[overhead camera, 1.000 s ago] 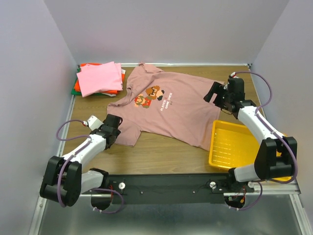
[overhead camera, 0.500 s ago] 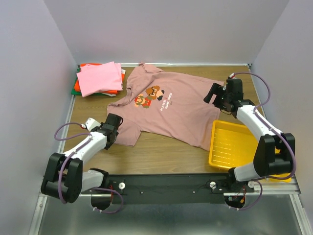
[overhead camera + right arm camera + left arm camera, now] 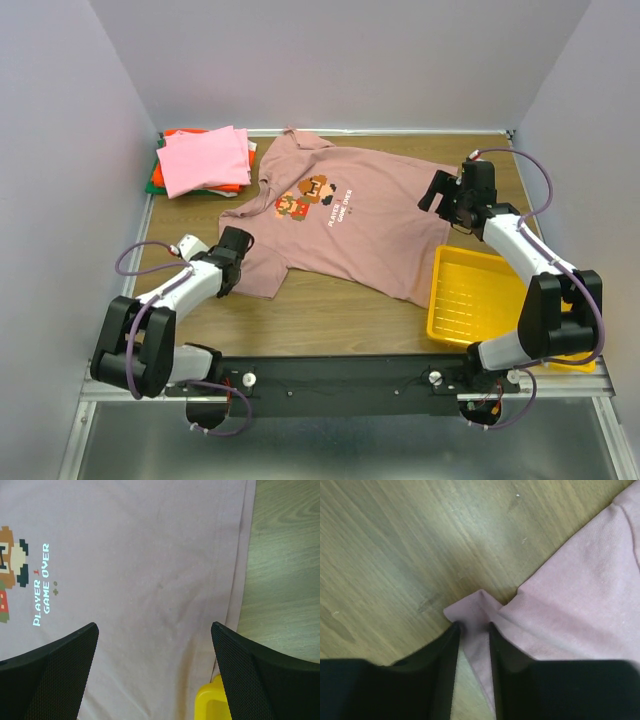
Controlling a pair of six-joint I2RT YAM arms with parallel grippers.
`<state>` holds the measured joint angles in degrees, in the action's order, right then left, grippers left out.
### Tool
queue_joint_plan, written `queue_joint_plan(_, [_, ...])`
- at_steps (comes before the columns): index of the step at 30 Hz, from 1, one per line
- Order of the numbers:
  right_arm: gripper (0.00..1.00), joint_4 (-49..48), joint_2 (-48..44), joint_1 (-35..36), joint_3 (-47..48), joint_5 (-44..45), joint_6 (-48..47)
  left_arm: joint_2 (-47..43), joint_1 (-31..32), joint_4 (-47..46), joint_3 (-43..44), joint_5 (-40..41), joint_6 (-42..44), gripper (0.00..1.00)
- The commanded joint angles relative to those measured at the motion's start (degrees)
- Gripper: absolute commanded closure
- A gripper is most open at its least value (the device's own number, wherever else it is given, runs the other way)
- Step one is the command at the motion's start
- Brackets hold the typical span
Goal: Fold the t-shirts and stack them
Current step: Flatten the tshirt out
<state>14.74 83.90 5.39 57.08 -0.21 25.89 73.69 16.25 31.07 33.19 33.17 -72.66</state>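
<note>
Shirts lie in two places on your tabletop [image 3: 330,310]; the dusty mauve-pink t-shirt [image 3: 380,230] is spread flat across the middle, print up, collar toward the far left and hem toward the near right. The folded ones are stacked in the far left corner, with the bright pink t-shirt [image 3: 205,160] on top, an orange-red t-shirt [image 3: 180,133] showing under it, and a green t-shirt [image 3: 155,184] peeking out at the stack's left edge.

Your left tool [image 3: 473,630] is down at the near left sleeve of the mauve shirt; in the left wrist view its fingers [image 3: 445,665] stand a narrow gap apart, and a small corner of the sleeve lies right in that gap, with bare wood to its left; the jaws have not met on the cloth.

Your right tool [image 3: 154,630] hangs over the far right part of the same shirt, its fingers spread wide and holding nothing. Below it in the right wrist view you see plain mauve cloth; the white words [image 3: 40,585] PLAYER 1 GAME OVER sit to the left; a stitched edge of the shirt runs down the right, with wood beyond it.

The yellow tray [image 3: 480,300] sits at the near right; a corner of the shirt's hem is just beside its left wall or touching it; you cannot tell which from above.
</note>
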Motion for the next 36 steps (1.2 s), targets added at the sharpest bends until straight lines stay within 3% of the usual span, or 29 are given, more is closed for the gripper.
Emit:
queue_joint_plan(1, [0.00,0.55,-0.22,-0.47,-0.65,2.14,-0.75,2.68,0.18,-0.74,-0.23,0.14,0.94,0.72])
queue_joint_plan(8, [0.00,0.55,0.13,-0.38,-0.74,1.97,-1.02,-1.26,0.18,-2.15,-1.81,-1.35,2.97,0.91])
queue_joint_plan(11, [0.00,0.55,0.21,-0.38,-0.83,-2.23,-2.68,-4.50,0.10,-1.28,-1.55,-1.00,3.67,1.00])
queue_joint_plan(17, [0.02,-0.59,0.13,-0.38,-1.44,-12.34,-4.80,-14.34,0.18,-0.31,-1.46,-1.70,6.21,1.00])
queue_joint_plan(22, [0.06,-0.94,-0.05,-0.12,-2.23,-14.20,-3.48,-22.96,0.18,-0.92,-3.48,-3.55,9.20,1.00])
queue_joint_plan(28, [0.07,0.02,-2.68,6.20,-3.72,-10.87,-2.69,-32.98,2.90,-3.74,-6.64,-6.62,11.41,1.00])
queue_joint_plan(36, [0.07,1.43,-3.22,16.03,-8.29,-6.92,-0.14,-32.74,7.48,-2.85,-5.51,-2.76,11.66,1.00])
